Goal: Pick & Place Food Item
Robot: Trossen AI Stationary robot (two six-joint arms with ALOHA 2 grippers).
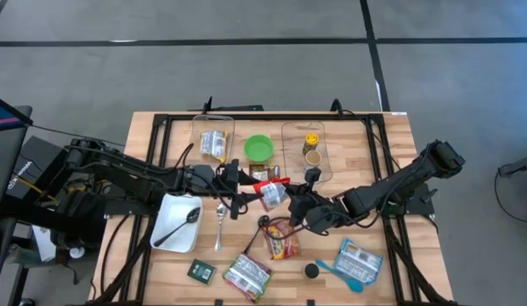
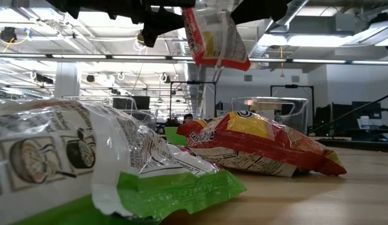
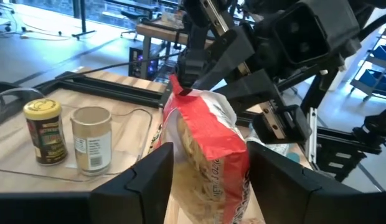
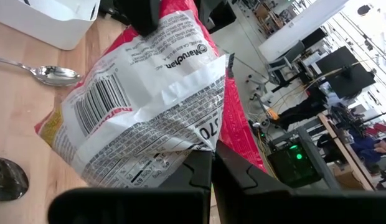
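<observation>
Right gripper point(image 1: 291, 204), fingers pinched tight on the red snack packet point(image 1: 273, 195), holds it above mid-table; the left gripper point(image 1: 246, 192) straddles it, part-open. A clear tray point(image 1: 324, 153) contains two jars.

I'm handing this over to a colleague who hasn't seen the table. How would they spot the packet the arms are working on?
Start at the green bowl near the far edge of the wooden table, then come toward the table's middle, where both arms meet. The red and white noodle packet hangs there between the left pincer and right pincer. Unlike the other packets, it is lifted off the table.
</observation>
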